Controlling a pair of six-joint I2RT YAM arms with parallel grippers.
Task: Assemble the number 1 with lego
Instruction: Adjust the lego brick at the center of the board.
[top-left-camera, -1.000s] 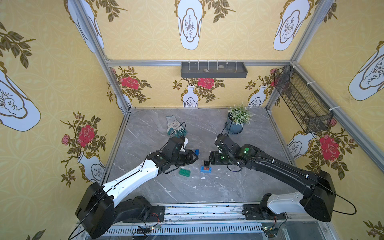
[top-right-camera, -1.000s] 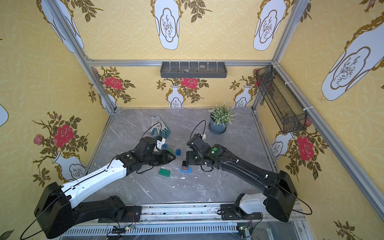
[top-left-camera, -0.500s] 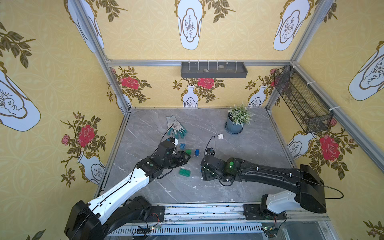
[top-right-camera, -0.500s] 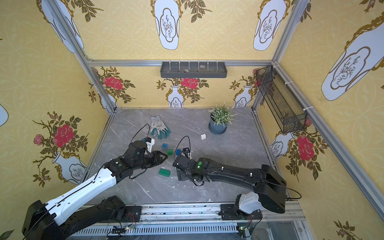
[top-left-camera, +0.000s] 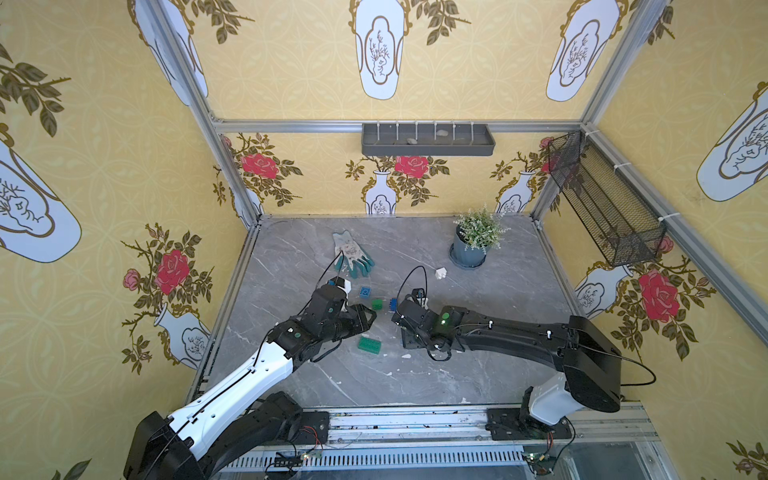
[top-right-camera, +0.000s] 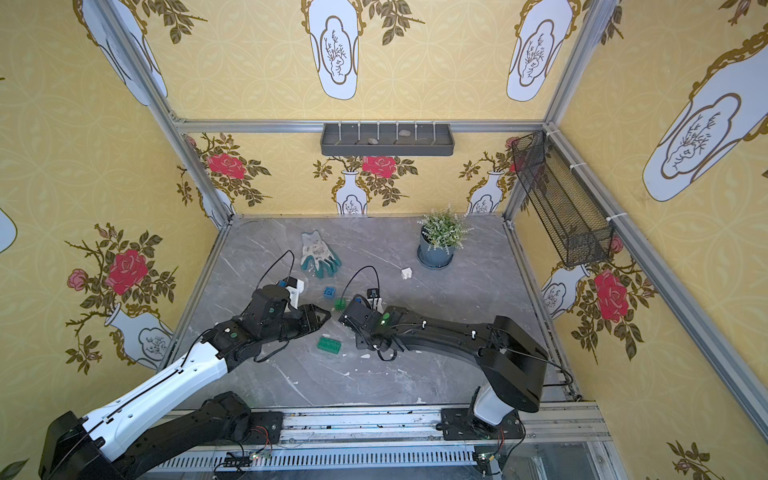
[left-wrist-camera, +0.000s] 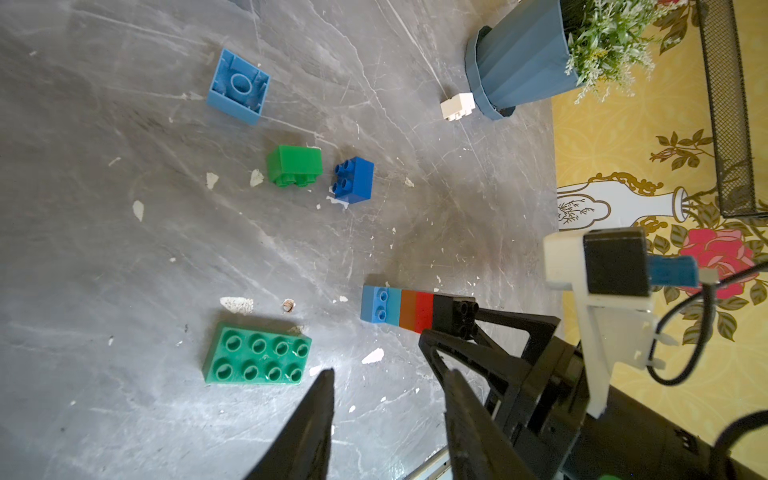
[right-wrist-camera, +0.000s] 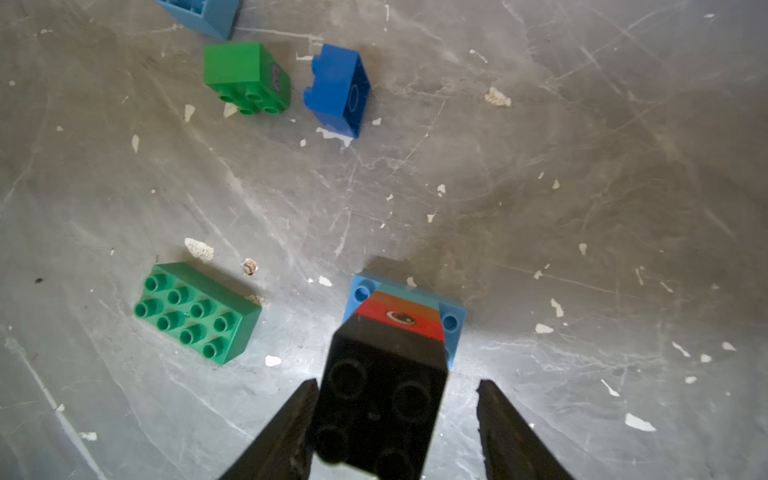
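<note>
stack (left-wrist-camera: 409, 309): a long light blue base carrying orange-brown, red and black bricks, stood upright on the table (left-wrist-camera: 124, 249) between the two arms; in both top views it is hidden under the right arm.
right gripper (right-wrist-camera: 397, 384): lowered over the top of the stack, jaws parted around the black brick (left-wrist-camera: 442, 309); one finger is seen against the brick's side and the other stands clear of it, so nothing is clamped.
left gripper (left-wrist-camera: 390, 374): jaws parted and empty, held well up just beside the long green brick (left-wrist-camera: 257, 353), apart from the stack.
around: the long green brick lies studs up near the stack's base. Farther back, a green brick (left-wrist-camera: 295, 165) and a blue brick (left-wrist-camera: 353, 179) lie on their sides close together, with an upturned light blue brick (left-wrist-camera: 238, 85) beyond them. A white brick (left-wrist-camera: 457, 106) lies just beside the pot (left-wrist-camera: 519, 54); a glove (top-left-camera: 351, 255) is spread toward the back.
in the way: from the left wrist, part of the black brick is covered by a finger of the right gripper.
changed: a second ago the stack was seen in the open between the grippers, with the right arm reaching farther back; that arm has since been brought down over it. The left arm has been drawn back, so the green and light blue bricks are now uncovered. The long green brick has not been moved.
</note>
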